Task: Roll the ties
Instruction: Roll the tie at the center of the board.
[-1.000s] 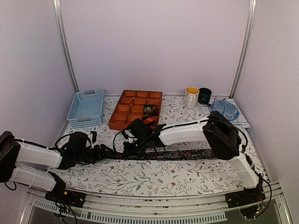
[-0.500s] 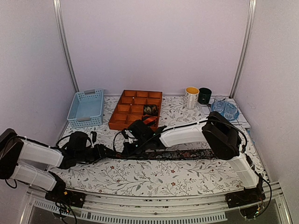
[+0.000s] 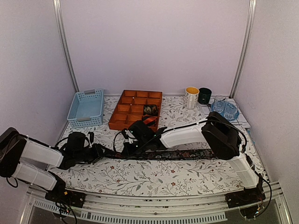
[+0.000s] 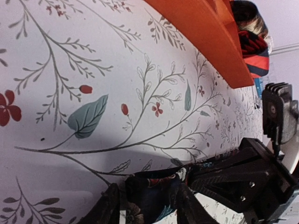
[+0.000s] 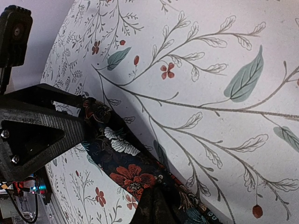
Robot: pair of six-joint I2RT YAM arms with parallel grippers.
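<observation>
Dark floral tie [image 3: 187, 154], flat strip, left fingers [image 4: 106, 211] closing on it, right fingers [image 5: 152, 208] pinching it

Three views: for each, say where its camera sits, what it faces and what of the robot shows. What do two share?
Top external: above and behind the bases, looking down at the table; both arms show.
Left wrist: low over the table, facing the tie between its own fingers, right gripper beyond.
Right wrist: low, facing the tie, left gripper beside it.
Shared: the tie.
</observation>
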